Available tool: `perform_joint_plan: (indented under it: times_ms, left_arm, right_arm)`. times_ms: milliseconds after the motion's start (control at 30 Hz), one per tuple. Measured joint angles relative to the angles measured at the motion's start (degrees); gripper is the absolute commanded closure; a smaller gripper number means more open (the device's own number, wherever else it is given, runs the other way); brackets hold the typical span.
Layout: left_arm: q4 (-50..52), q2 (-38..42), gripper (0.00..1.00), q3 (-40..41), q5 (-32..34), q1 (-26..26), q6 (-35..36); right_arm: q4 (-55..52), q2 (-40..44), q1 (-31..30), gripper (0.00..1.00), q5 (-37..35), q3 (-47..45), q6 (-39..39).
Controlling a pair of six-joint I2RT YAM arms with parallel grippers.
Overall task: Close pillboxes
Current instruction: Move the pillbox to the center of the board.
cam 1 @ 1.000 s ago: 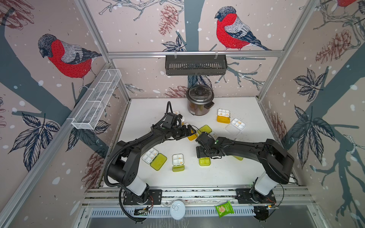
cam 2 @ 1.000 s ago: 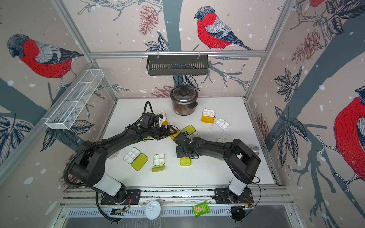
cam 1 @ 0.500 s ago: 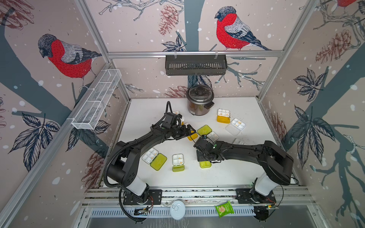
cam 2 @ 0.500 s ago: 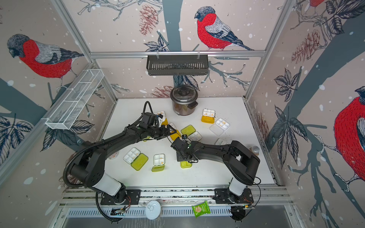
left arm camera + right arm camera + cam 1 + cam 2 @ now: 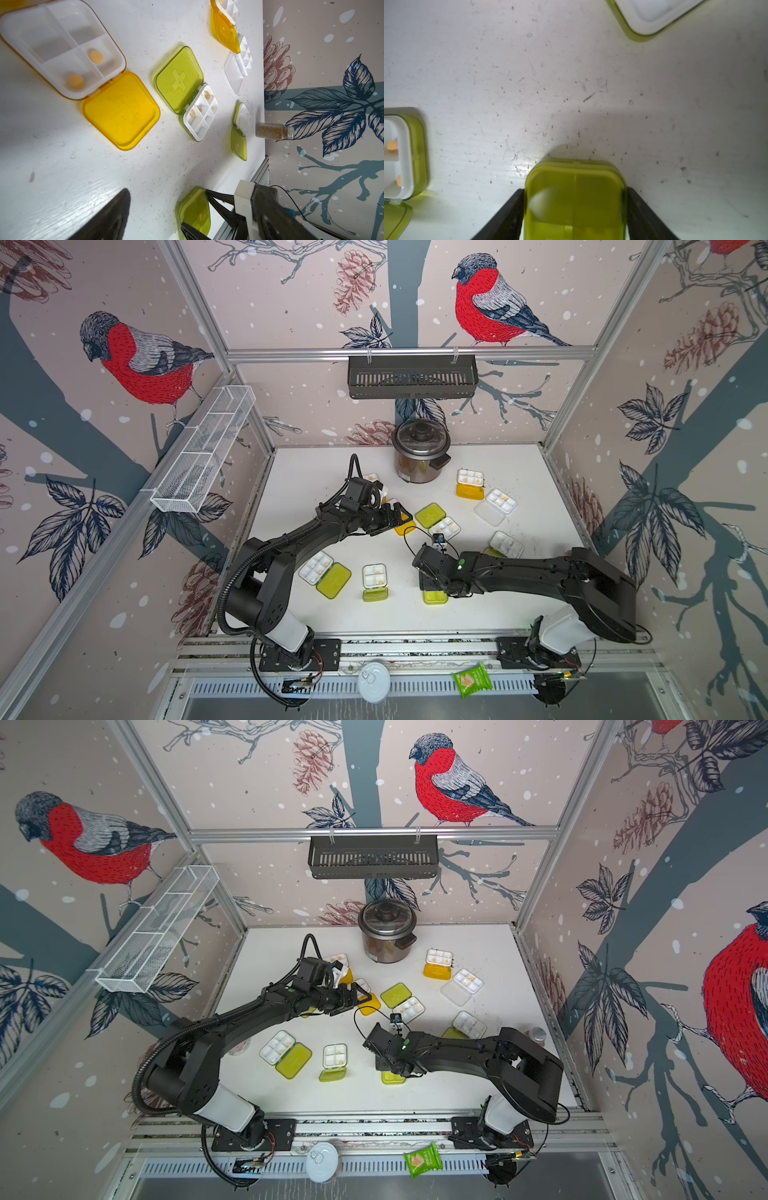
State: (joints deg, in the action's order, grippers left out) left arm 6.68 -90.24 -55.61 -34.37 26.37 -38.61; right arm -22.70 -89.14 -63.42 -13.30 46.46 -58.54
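Note:
Several pillboxes lie open on the white table (image 5: 316, 472). My right gripper (image 5: 432, 587) is shut on a lime-green pillbox (image 5: 575, 199) near the front; its lid lies down over the tray, and a black finger (image 5: 508, 214) presses each side. Both top views show that pillbox (image 5: 393, 1077) under the wrist. My left gripper (image 5: 395, 517) hangs open at mid-table over an open pillbox with an orange-yellow lid (image 5: 121, 110) and a white tray (image 5: 62, 47) with pills. Both of its dark fingers (image 5: 110, 216) show, touching nothing.
Open pillboxes: green-lidded (image 5: 436, 520), (image 5: 324, 574), (image 5: 375, 580), orange (image 5: 469, 483), clear (image 5: 494, 506). A cooker pot (image 5: 420, 456) stands at the back. A spice bottle (image 5: 274, 130) stands by the right wall. A can lid (image 5: 374, 681) and a snack packet (image 5: 471, 680) rest on the front rail.
My right gripper's jaws have closed onto the lime-green pillbox and the wrist has shifted slightly. The left arm has stayed where it was, still open.

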Motion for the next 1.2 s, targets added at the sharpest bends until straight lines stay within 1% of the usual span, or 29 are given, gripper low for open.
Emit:
perform_joint_plan:
  times_ms: [67,400,600,733,867,1000,1100,1200]
  left_arm:
    - [-0.02,0.22,0.08,0.02,0.00,0.00,0.00]
    - [0.39,1.09,0.07,-0.48,0.24,0.00,0.85]
    - [0.37,5.44,0.06,-0.76,2.36,0.00,2.60]
    - [-1.05,10.36,0.06,-1.11,5.38,0.00,2.58]
    - [-3.54,13.00,0.06,-5.35,8.72,0.00,0.66]
    - [-8.09,13.35,0.07,-8.55,13.20,0.07,-0.04]
    - [-10.64,12.55,0.07,-8.74,16.41,0.07,1.64]
    - [-11.02,11.96,0.06,-8.07,19.12,-0.02,3.37]
  right_arm:
    - [-0.68,0.35,-0.17,0.19,1.11,-0.02,-0.55]
    - [-4.46,4.31,0.90,0.18,0.83,2.99,-1.36]
    - [-6.82,8.57,3.37,0.18,-0.98,3.39,0.26]
    - [-8.13,12.63,7.08,0.18,-2.12,3.23,1.88]
    - [-8.50,16.13,11.82,0.19,-3.17,3.13,5.35]
    - [-7.93,19.32,16.06,0.18,-4.59,3.21,11.72]
    - [-7.15,19.80,18.69,0.16,-5.09,3.89,15.67]
    - [-5.46,19.87,23.82,0.15,-4.79,4.63,19.02]
